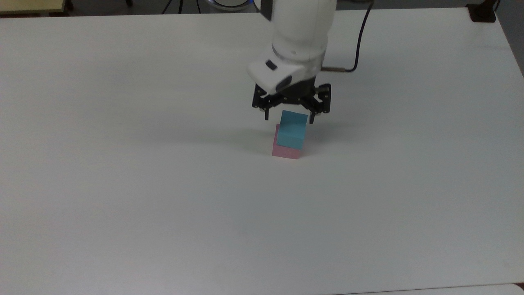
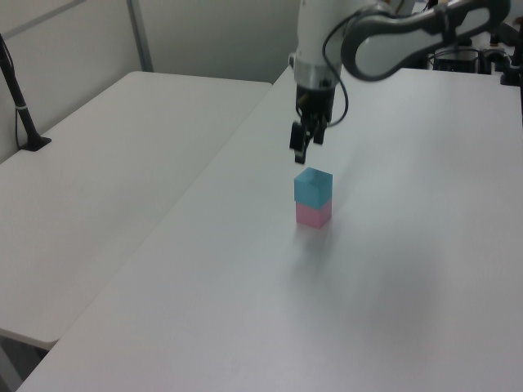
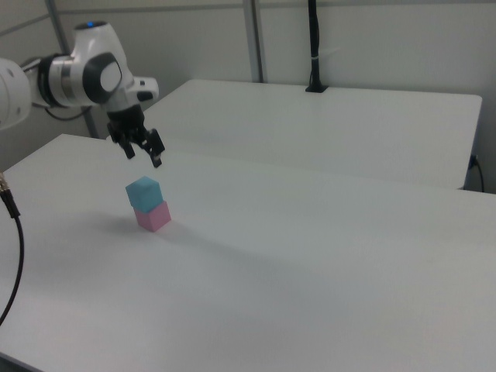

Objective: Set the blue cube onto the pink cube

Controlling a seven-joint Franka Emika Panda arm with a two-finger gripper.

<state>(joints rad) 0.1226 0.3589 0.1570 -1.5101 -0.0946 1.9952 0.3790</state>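
The blue cube [image 1: 291, 130] sits on the pink cube [image 1: 285, 150], apparently slightly offset. The claw [image 1: 288, 116] hangs released just above. Placement looks done; next comes retreating clear of the bench [image 1: 123, 184].

White table [image 1: 123, 184], second table [image 2: 98, 163], black post [image 3: 313, 46].

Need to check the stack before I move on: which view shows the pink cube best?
The right view: the pink cube shows two faces clearly under the blue cube. The left view shows it similarly. In the top view the blue cube hides most of it.
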